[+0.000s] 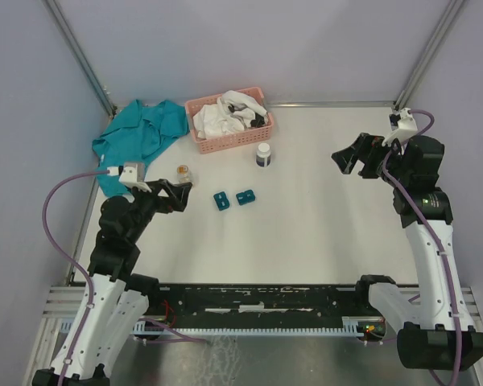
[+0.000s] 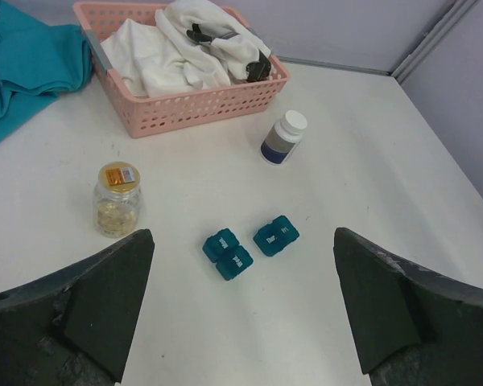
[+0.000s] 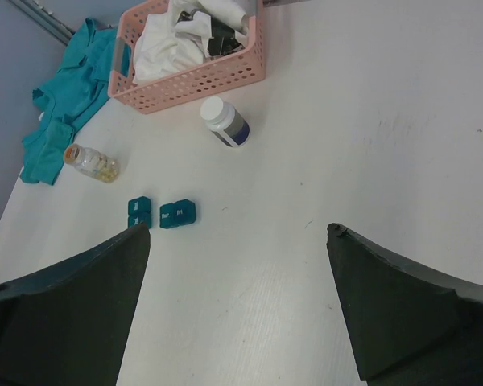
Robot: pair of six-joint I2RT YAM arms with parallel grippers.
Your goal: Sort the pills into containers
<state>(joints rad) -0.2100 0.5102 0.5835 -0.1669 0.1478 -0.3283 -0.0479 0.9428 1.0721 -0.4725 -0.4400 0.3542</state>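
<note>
Start of task, by my reading: nothing is gripped yet. Left gripper (image 1: 181, 195) and right gripper (image 1: 344, 157) both hang spread wide, empty. Two small teal-blue square hard-plastic containers (image 1: 221, 200) sit side by side, centre of the top view. Next you'll need pills. Go for the short clear glass jar with orange lid (image 1: 183, 172) or the white cylindrical plastic bottle (image 1: 263, 154). Both are capped.

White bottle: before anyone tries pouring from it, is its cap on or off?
On. The white bottle stands upright on the table with its white cap seated on top.
</note>
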